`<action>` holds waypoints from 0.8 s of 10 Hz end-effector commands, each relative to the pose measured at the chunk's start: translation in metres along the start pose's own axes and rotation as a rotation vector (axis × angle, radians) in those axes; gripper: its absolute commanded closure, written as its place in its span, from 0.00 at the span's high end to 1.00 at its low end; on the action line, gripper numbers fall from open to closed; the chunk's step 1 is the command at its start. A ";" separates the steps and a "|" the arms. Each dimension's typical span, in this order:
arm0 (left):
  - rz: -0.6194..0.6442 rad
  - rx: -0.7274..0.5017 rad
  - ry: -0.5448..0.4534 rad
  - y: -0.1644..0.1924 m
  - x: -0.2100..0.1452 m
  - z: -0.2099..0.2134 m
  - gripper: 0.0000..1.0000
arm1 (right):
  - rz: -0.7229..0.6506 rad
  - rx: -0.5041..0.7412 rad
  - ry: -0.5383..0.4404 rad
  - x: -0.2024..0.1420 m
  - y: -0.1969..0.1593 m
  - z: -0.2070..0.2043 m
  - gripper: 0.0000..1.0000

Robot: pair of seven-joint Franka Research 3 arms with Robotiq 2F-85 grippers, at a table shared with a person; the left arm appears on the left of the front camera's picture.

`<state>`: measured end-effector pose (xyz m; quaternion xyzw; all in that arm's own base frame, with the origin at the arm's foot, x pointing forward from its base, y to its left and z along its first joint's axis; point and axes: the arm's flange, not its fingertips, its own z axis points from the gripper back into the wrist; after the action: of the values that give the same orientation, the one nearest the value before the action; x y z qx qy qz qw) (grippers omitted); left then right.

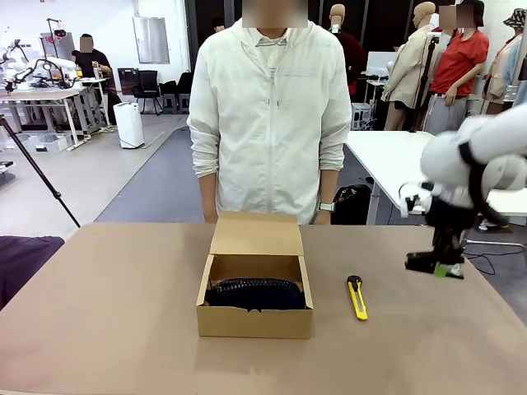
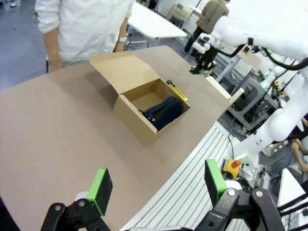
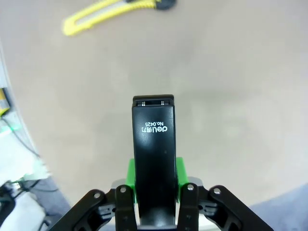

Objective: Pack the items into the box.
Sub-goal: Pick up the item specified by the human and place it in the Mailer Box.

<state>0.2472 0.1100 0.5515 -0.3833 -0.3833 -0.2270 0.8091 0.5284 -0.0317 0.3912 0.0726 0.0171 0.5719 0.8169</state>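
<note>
On the smooth tabletop (image 1: 123, 329) sat an open brown cardboard box (image 1: 255, 319) with a soft, ribbed navy pouch (image 1: 255, 294) inside. Well right of the box, the right jaws clamped a glossy black stapler (image 3: 153, 159). The wrist view showed its white print, which was illegible from the front. The left jaws gaped wide and empty.

A robotics lab in a big open hall: a white robot arm (image 1: 486, 156) at a brown table (image 1: 115, 329), white work tables (image 1: 391, 160), office chairs (image 1: 148, 86), a tripod (image 1: 37, 177), and what looks like a red stop button (image 2: 235, 163).
</note>
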 end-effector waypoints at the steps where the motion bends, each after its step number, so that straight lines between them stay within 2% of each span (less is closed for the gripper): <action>1: -0.011 -0.004 -0.006 -0.001 -0.002 0.000 1.00 | -0.085 0.047 -0.013 -0.010 0.054 0.073 0.00; 3: -0.011 -0.004 -0.006 -0.001 -0.002 0.000 1.00 | -0.074 0.065 -0.037 -0.031 0.110 0.108 0.00; 4: -0.011 -0.004 -0.006 -0.001 -0.002 0.000 1.00 | -0.124 0.088 -0.168 -0.048 0.127 0.113 0.00; 5: -0.011 -0.004 -0.006 -0.001 -0.002 0.000 1.00 | -0.214 0.011 -0.264 -0.069 0.117 0.109 0.00; 6: -0.011 -0.004 -0.006 -0.001 -0.002 0.000 1.00 | -0.072 0.082 -0.062 -0.038 0.117 0.125 0.00; 8: -0.011 -0.004 -0.006 -0.001 -0.002 0.000 1.00 | -0.072 0.082 -0.062 -0.038 0.117 0.125 0.00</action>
<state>0.2471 0.1101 0.5516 -0.3833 -0.3833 -0.2269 0.8091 0.4098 -0.0452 0.5236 0.1374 0.0059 0.5310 0.8361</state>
